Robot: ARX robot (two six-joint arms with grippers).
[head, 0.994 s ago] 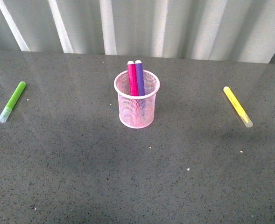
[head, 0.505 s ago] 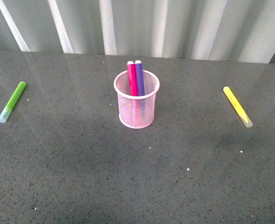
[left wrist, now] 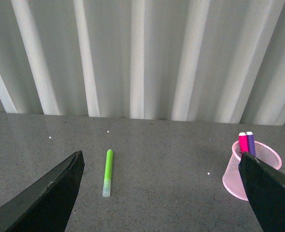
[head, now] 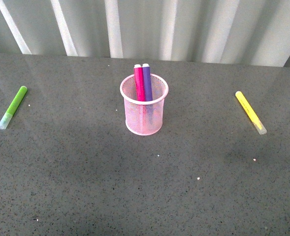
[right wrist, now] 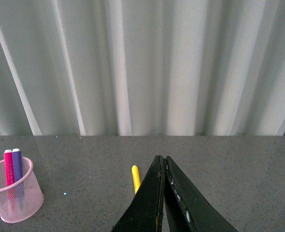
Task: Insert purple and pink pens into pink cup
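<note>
The pink cup stands upright at the middle of the grey table. Inside it the pink pen and the purple pen lean side by side against the far rim, their ends sticking out above it. The left wrist view also shows the pink cup with both pens in it, partly behind one finger. My left gripper is open and empty, raised well away from the cup. My right gripper is shut with nothing in it, and the pink cup stands far off to its side. Neither arm appears in the front view.
A lime-green marker lies on the table's left side and a yellow marker on its right side. A pleated whitish-grey curtain hangs along the table's far edge.
</note>
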